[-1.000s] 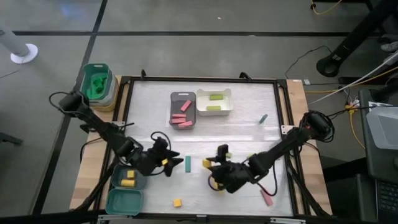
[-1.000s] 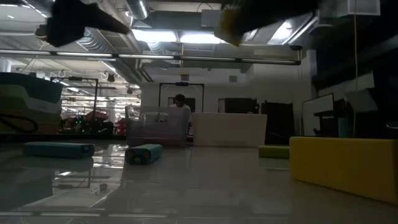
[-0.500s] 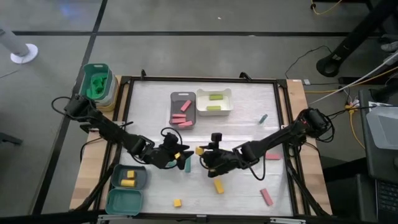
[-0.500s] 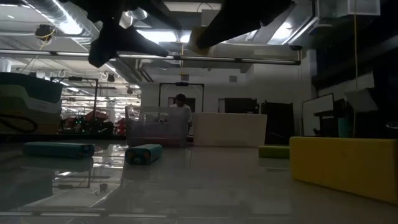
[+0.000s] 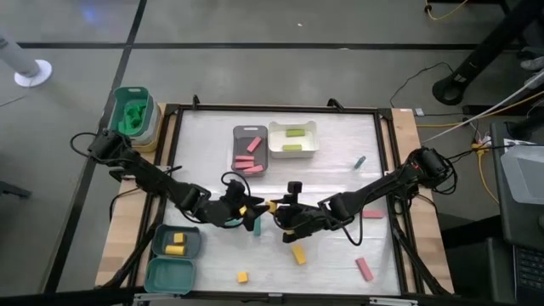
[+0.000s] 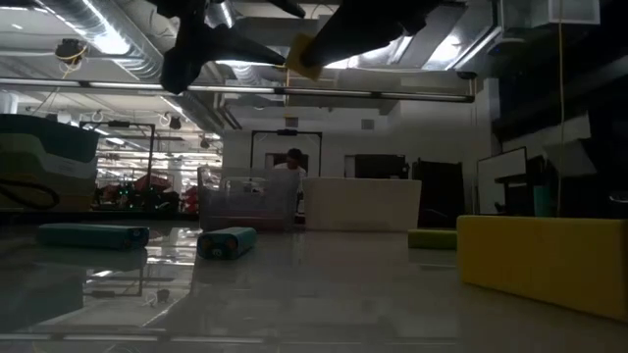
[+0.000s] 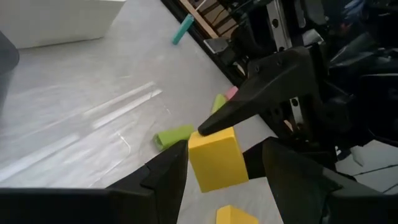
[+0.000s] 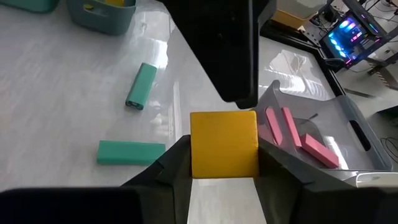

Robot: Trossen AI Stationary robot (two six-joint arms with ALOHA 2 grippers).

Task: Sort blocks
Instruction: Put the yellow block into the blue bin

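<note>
Brought together above mid-table since a second back, right gripper (image 8: 224, 177) clamped on yellow block (image 8: 224, 144), left gripper (image 7: 224, 163) spread wide around it, with a drop likely if released before closing.

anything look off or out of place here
Nothing spilled or damaged. The odd bit is mid-table: the right gripper holds a yellow block in the air between the open fingers of the left gripper, like a handover. Loose blocks lie unsorted, such as a pink block.
</note>
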